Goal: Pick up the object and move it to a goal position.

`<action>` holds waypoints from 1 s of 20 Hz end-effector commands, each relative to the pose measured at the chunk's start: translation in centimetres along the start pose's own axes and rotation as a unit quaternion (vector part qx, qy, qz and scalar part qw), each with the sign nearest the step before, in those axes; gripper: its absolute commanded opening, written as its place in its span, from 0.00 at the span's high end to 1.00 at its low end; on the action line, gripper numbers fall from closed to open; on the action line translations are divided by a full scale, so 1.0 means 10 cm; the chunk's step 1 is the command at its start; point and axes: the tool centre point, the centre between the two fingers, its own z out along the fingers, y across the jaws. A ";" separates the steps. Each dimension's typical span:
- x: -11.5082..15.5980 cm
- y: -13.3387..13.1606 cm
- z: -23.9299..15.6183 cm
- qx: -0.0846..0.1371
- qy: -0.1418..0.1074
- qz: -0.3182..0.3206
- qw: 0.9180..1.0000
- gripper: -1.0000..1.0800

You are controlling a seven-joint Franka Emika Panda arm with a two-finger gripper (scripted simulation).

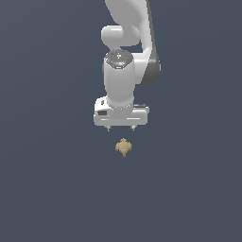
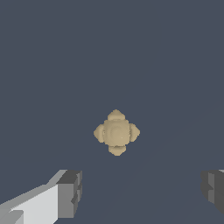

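Here, in the exterior view, the white Franka arm (image 1: 124, 52) comes down from the top edge of the picture and ends in its broad white gripper (image 1: 121, 127), which points downward over the flat dark grey-blue floor (image 1: 47, 189). Only the 2 short tips of the fingers (image 1: 109, 127) show under the gripper body, set well apart from each other, so the claw stands apart with nothing between its tips. The object (image 1: 123, 147), a small tan-yellow lumpy piece with rounded knobs and a pointed lower end, lies on the floor just in front of the gripper in this view, a little toward the exterior view's right of the gripper's middle. A clear strip of floor separates it from the fingertips, and it is far smaller than the gripper body.

In the wrist view, the object (image 2: 116, 132) sits near the middle of the picture, seen from above as a rounded core with 4 knobs sticking out in a cross. The 2 dark grey finger pads (image 2: 70, 192) appear at the picture's edge, wide apart, one on a white finger and the other only partly in frame. The object lies beyond the pads, roughly in line with the gap between them and not touching either. The floor (image 2: 52, 65) around it is plain.
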 end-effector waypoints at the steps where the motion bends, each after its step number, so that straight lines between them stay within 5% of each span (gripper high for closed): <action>1: 0.00 0.00 0.00 0.000 0.000 0.000 1.000 0.04; 20: 0.14 0.15 -0.14 -0.012 0.019 0.016 1.000 0.04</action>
